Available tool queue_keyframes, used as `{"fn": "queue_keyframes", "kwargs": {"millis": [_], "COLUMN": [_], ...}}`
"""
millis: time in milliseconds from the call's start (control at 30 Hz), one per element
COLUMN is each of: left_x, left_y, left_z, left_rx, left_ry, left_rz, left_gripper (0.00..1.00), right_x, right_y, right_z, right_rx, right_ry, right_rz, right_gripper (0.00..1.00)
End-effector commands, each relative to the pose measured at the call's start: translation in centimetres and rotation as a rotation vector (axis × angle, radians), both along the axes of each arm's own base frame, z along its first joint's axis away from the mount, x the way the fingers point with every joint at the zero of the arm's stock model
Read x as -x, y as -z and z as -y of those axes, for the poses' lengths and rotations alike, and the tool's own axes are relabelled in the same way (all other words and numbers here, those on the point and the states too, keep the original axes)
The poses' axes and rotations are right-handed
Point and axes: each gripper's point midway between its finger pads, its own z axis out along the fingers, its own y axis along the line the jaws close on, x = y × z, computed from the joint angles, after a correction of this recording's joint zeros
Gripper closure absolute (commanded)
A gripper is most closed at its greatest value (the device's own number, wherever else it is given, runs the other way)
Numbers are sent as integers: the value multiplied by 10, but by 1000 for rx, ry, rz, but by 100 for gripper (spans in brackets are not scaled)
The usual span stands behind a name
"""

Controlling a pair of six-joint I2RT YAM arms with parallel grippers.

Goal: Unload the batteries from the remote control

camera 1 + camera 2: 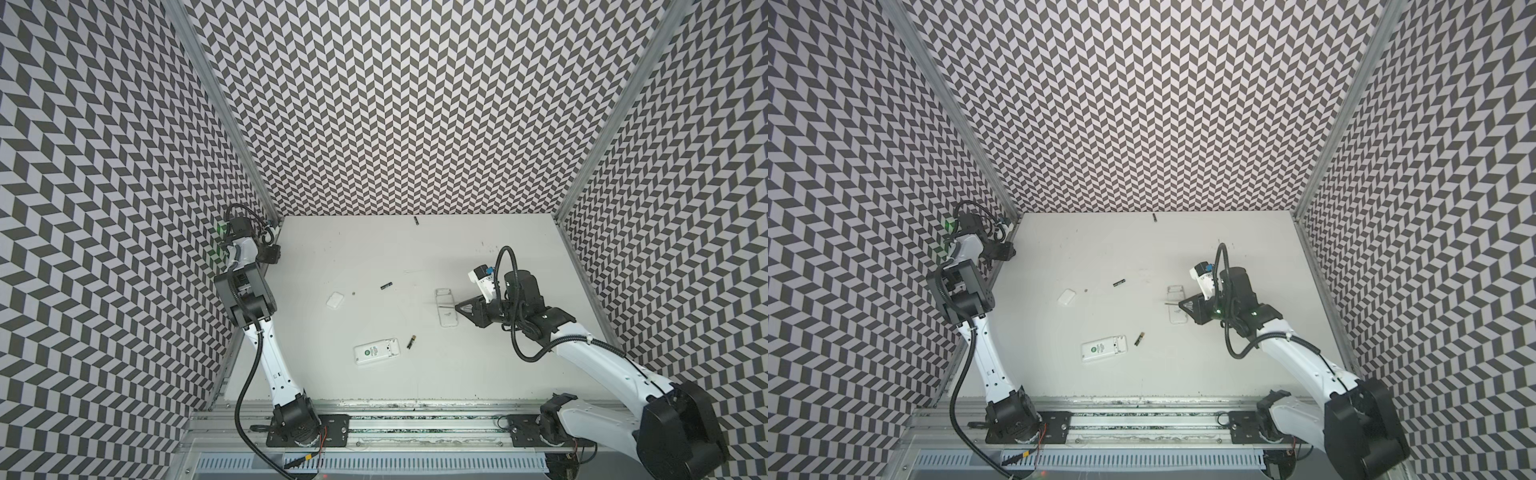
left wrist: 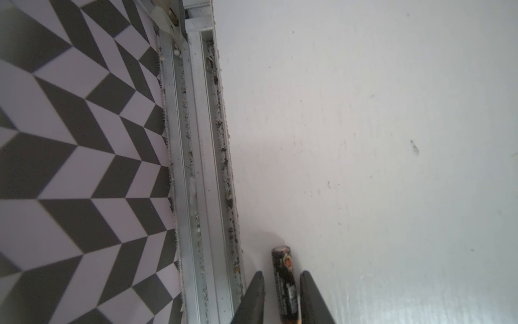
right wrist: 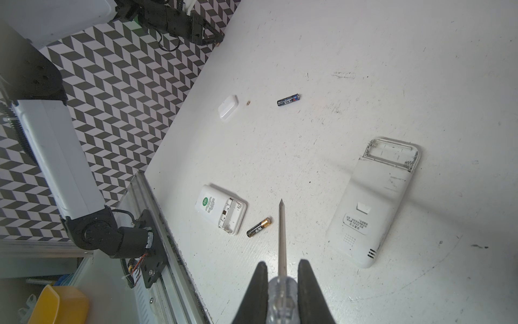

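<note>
L fingers (image 2: 253, 297) flank the corner batt (image 2: 283, 286), far back-left of the small remote (image 1: 376, 351). Thin gaps show each side and the batt's lower end is cut off, so can't tell if I'm gripping it. In both top views that batt's hidden under my wrist. R fingers (image 3: 256, 291) clenched on the screwdriver (image 3: 282, 238), right of the remote. Near batt (image 1: 412, 341) lies just beside the remote's open end, mid batt (image 1: 386, 285) behind it. Far batt (image 1: 415, 220) is well behind at the counter (image 1: 457, 374) edge, tiny, label unreadable.
</note>
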Motion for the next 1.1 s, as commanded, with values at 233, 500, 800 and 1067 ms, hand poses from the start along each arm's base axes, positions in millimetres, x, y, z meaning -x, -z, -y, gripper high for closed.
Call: {"fn": "queue_keyframes", "kwargs": {"millis": [233,500,800,1067], "left_x": [18,29,65,135], "left_y": [12,-17,-62,-64], "left_z": [30,92,217,326], "left_rx": [11,24,56,117], "left_ry": [93,222,462,658], "left_rz": [-75,-45,31,31], "left_gripper": [92,100,100,100], "right_x": [-7,-11,-17,-28], "right_y": [-17,-17,-12,3], "right_z": [0,7,21,36], "right_rx": [-12,11,23,45], "right_ry": [8,56,159,267], "right_rz": [84,97,111,94], "right_gripper": [100,100,100,100]}}
